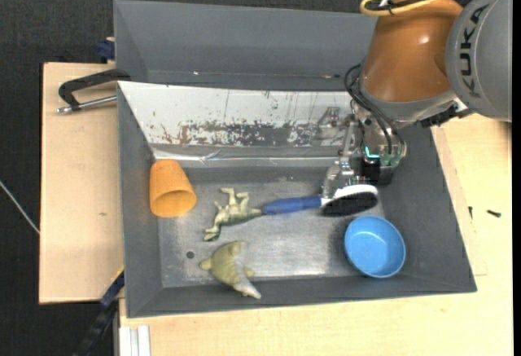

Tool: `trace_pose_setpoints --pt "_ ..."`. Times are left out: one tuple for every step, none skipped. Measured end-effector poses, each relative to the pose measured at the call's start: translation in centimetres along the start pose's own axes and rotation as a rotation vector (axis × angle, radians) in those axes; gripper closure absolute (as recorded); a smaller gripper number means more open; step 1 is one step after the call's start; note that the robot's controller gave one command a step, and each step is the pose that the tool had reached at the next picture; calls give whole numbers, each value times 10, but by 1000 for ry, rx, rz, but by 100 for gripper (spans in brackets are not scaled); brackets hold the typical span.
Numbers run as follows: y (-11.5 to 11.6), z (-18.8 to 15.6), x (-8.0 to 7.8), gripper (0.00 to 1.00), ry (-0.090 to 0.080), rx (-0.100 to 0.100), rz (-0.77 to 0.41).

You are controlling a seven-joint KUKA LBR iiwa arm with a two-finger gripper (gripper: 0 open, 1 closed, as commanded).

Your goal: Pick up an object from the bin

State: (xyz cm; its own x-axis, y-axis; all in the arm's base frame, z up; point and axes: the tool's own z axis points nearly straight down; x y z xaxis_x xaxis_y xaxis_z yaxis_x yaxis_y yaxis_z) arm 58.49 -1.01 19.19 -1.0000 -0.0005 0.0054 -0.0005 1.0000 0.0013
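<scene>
My gripper (368, 159) hangs low at the right side of the bin, under the arm's orange cover. Directly below it, touching or nearly so, lies the white oval head of a brush (352, 199) with dark bristles. The brush's blue handle (291, 205) runs left toward the bin's middle. A round blue bowl (374, 246) stands upright just in front of the brush head, in the near right corner. At the handle's left end lies a small pale green dinosaur (232, 212).
An orange cup (171, 189) lies on its side by the left wall. A second, olive dinosaur (230, 265) lies near the front wall. The arm's orange cover hides the bin's far right corner.
</scene>
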Motion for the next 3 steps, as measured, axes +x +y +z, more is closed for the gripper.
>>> trace_pose_setpoints --pt "7 122 25 0 -12 -1 79" --pt "85 44 5 0 -20 -6 52" --pt "94 121 12 0 -12 0 4"
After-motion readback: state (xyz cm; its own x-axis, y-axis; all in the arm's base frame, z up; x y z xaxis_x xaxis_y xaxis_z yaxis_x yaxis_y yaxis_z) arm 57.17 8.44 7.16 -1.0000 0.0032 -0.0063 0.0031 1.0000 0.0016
